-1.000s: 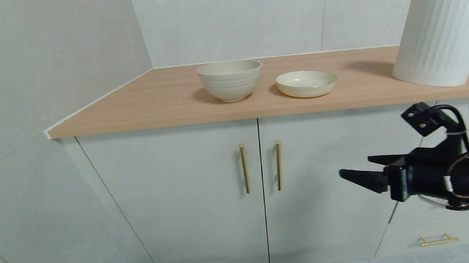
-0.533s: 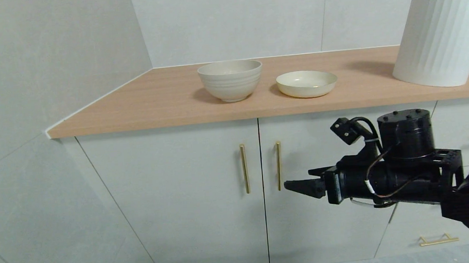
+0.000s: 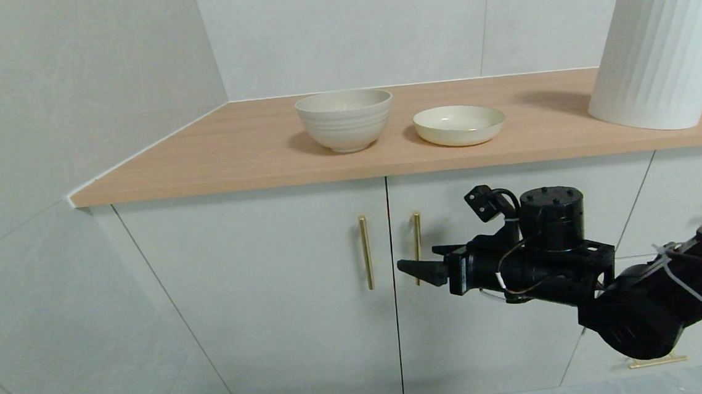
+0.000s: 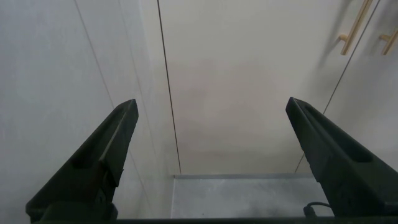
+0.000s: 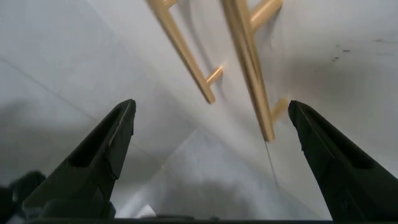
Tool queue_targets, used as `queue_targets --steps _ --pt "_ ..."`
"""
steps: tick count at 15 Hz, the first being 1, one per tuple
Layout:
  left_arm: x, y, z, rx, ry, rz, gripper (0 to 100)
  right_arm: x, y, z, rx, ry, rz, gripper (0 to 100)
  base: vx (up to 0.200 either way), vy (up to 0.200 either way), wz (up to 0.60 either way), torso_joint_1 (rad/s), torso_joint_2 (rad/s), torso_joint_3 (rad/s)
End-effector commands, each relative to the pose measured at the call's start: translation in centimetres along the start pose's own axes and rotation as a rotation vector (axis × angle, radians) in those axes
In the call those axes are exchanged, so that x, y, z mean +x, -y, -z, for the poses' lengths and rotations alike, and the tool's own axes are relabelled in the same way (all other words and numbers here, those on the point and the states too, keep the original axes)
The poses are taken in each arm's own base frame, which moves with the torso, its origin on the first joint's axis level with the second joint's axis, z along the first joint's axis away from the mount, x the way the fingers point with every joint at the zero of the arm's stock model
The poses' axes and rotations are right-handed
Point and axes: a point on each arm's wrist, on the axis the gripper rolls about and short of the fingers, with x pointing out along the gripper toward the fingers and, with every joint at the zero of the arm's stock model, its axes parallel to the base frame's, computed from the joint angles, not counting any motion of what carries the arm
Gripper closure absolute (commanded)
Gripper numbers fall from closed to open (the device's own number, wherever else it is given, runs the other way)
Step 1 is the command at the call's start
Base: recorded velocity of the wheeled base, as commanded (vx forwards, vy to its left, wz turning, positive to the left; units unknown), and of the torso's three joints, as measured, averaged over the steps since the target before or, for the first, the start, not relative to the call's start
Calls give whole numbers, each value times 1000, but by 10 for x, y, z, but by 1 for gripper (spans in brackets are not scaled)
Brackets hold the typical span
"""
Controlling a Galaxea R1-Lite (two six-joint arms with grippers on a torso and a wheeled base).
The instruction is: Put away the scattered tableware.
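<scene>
Within the last second our right gripper (image 3: 418, 259) has come left to the right door's handle (image 3: 416, 229) — jaws wide apart, empty (the left gripper (image 4: 211, 109) likewise). The bowl (image 3: 344, 120) and the dish (image 3: 459, 125) stand on the counter (image 3: 231, 159) above; we judge the cupboard (image 3: 258, 277) must open first.

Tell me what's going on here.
The right tool is open at the handle of the right door, not closed on it; that door looks shut. The bowl and dish sit on the counter, with nothing touching them. The left tool is open, held low and facing the cabinet.
</scene>
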Motion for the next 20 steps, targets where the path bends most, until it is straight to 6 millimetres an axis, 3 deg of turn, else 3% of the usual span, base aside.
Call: queue_targets --steps 1,7,14,20 --pt "0 0 0 0 -2 0 0 9 5 9 31 -6 0 0 0 0 0 0 0 0" --pt "0 0 0 0 -2 0 0 23 10 16 46 46 -26 0 0 0 0 0 0 0" --pt "0 0 0 0 -2 0 0 34 3 22 81 85 -76 0 0 0 0 0 0 0" --pt "0 0 0 0 -2 0 0 27 -10 15 132 116 -123 0 0 0 0 0 0 0"
